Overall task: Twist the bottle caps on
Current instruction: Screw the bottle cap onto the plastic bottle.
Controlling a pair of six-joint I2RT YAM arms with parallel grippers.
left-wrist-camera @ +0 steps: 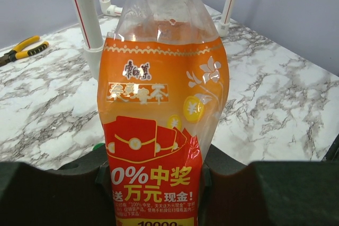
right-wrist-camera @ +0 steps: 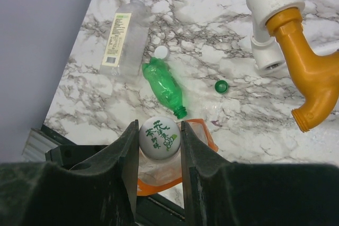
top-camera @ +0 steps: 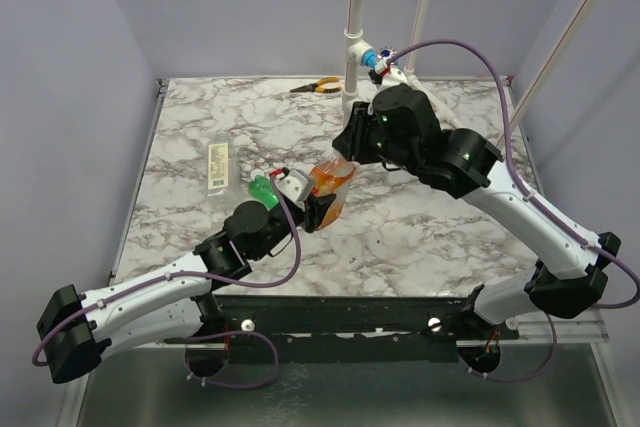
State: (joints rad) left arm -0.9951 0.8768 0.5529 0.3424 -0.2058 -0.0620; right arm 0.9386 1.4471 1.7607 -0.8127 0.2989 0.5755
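Orange bottle [left-wrist-camera: 159,130] gripped — green bottle [right-wrist-camera: 165,87], clear bottle [right-wrist-camera: 124,38], green cap [right-wrist-camera: 221,86] lie beyond

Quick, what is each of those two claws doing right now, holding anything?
Left gripper: jaws closed on the orange bottle, low on its body.
Right gripper: jaws closed on the white cap at that bottle's top.

orange bottle [left-wrist-camera: 159,104] base cut off, pliers [left-wrist-camera: 33,50] half cropped
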